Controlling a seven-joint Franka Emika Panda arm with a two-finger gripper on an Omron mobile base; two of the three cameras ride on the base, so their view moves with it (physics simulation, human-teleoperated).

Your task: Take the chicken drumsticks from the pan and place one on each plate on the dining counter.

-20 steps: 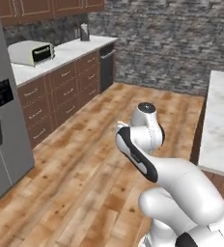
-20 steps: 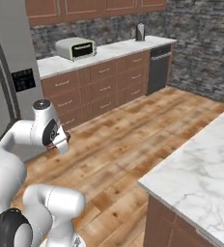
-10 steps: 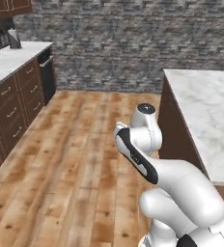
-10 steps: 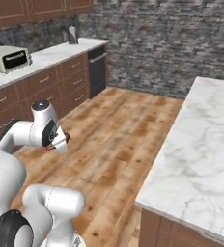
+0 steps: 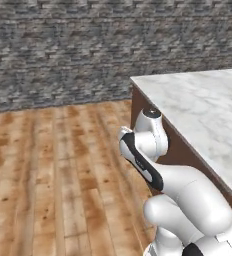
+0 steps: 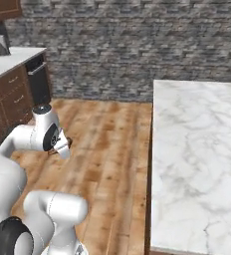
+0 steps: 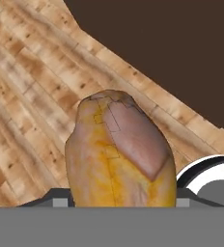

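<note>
Yellow mango (image 7: 121, 154) sits right up against the hand camera, so your end effector (image 6: 57, 148) looks clamped on it, though the fingertips themselves are hidden behind the fruit. You've got it carried low over the wood floor (image 5: 53, 175), just left of the dining counter (image 6: 197, 149). My guess: it's light but smooth and a bit soft, so it could slide or rotate in the grip. I'd say hold across the thick end, not the narrow end. No plates visible on the marble from here.
</note>
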